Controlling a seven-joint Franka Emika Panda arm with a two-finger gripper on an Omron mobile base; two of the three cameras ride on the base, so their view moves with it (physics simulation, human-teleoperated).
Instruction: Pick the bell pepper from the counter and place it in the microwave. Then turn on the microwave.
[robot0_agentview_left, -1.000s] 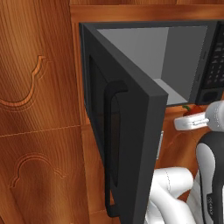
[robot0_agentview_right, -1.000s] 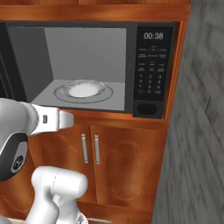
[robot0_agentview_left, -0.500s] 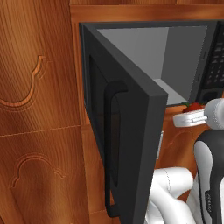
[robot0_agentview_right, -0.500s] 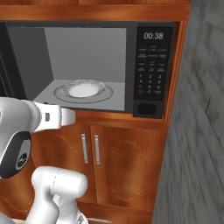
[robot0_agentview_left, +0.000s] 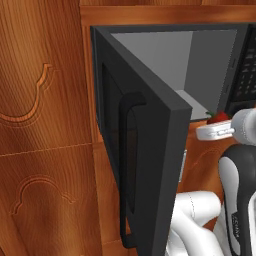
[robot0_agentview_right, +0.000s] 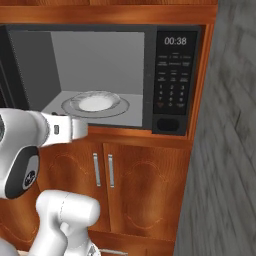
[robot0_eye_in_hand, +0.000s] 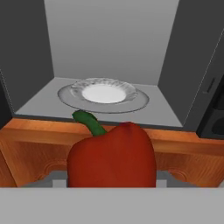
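One red bell pepper (robot0_eye_in_hand: 112, 155) sits right in front of my hand camera, green stem tilted up and to the left, filling the space where the tool's fingertips would show; I read that as the tool (robot0_agentview_left: 216, 129) holding the bell pepper between its jaws, which stand fairly wide around it. From the left base view I catch a sliver of the pepper's red at the tip of the white hand, just outside the mouth of the microwave (robot0_agentview_right: 172, 75). The microwave door (robot0_agentview_left: 150, 150) stands swung open to the left. Inside, the glass turntable (robot0_eye_in_hand: 104, 95) lies on the grey floor, beyond and a little above the pepper in the hand view, apart from it. Below the cavity run the wooden cabinet doors (robot0_agentview_right: 125, 185).
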